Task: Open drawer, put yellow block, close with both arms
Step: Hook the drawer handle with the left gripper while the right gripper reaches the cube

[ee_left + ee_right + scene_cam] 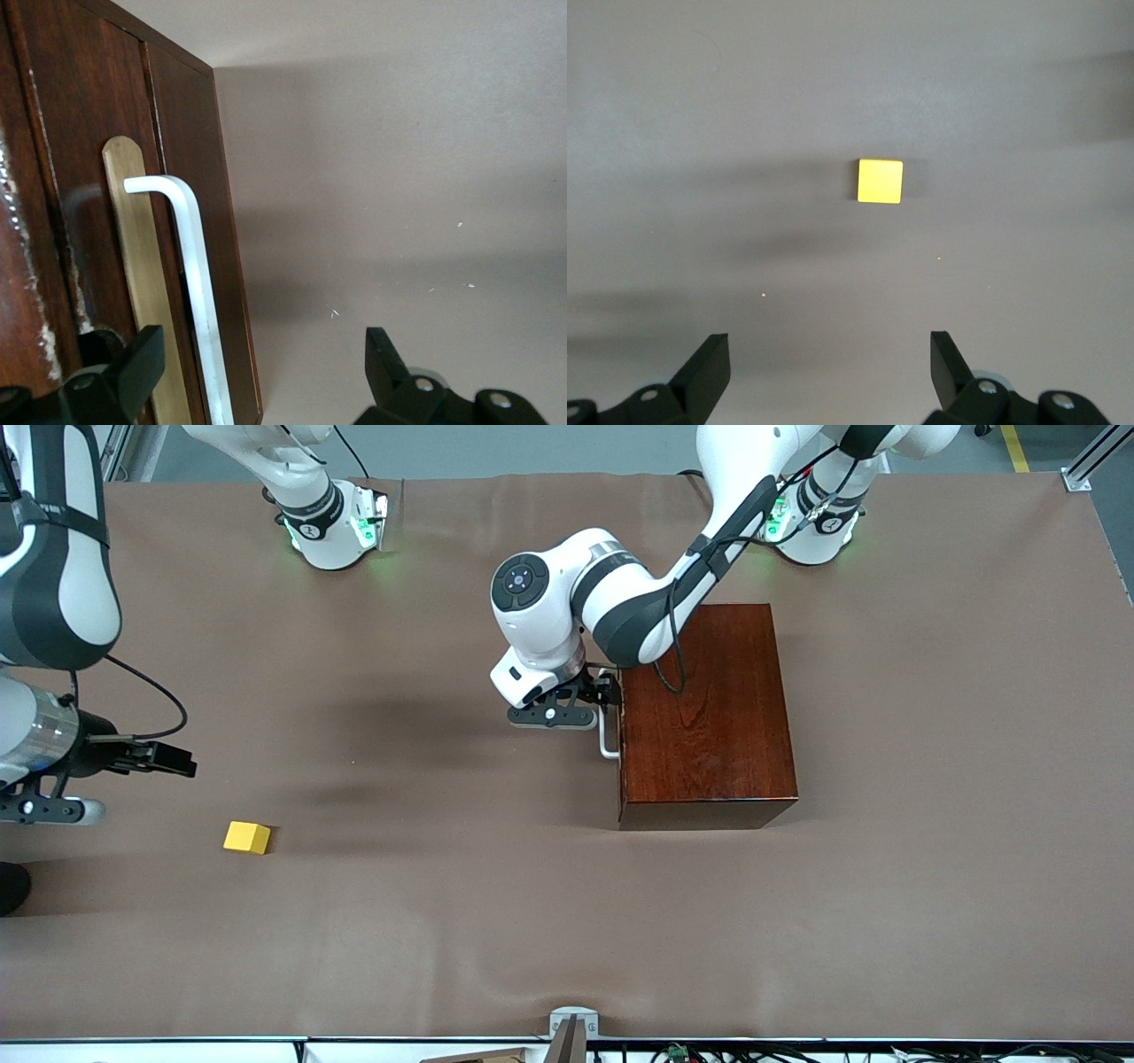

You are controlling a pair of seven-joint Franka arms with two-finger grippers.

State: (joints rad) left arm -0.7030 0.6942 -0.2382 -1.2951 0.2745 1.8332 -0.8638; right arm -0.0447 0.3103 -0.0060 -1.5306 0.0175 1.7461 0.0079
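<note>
None of the steps is complete. Right hand (173, 760), spread, hangs over the counter (443, 921) near the yellow block (246, 838). Left hand (611, 691), spread, straddles the handle (608, 740) of the shut drawer (146, 292).

glossy reddish wooden box (704, 713) on matt brown cloth table cover (443, 921).
</note>
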